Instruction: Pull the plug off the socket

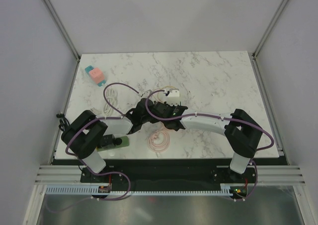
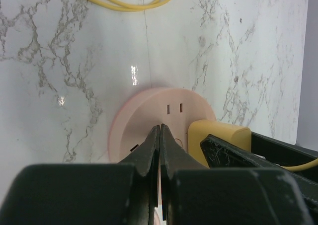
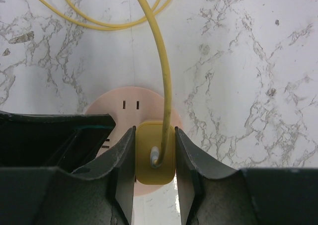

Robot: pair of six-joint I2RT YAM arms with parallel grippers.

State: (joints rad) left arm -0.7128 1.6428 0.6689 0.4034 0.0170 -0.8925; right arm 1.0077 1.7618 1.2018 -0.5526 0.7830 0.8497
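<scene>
Marble counter (image 3: 248,61) looks slick, so the light socket (image 3: 114,103) may slide. Your right hand (image 3: 155,131) pinches the rigid plug (image 3: 146,165) by its sides. Your left hand (image 2: 160,129), pressed together, rests on the socket beside it.

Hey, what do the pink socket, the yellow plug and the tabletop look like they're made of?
The socket is likely moulded plastic: pale pink, smooth, matte, with crisp slots. The plug is probably plastic or firm rubber: mustard yellow, rounded edges, dull sheen. The tabletop has a marble look, white with grey veins and glossy reflections; whether it is real stone or printed laminate, I cannot tell.
</scene>
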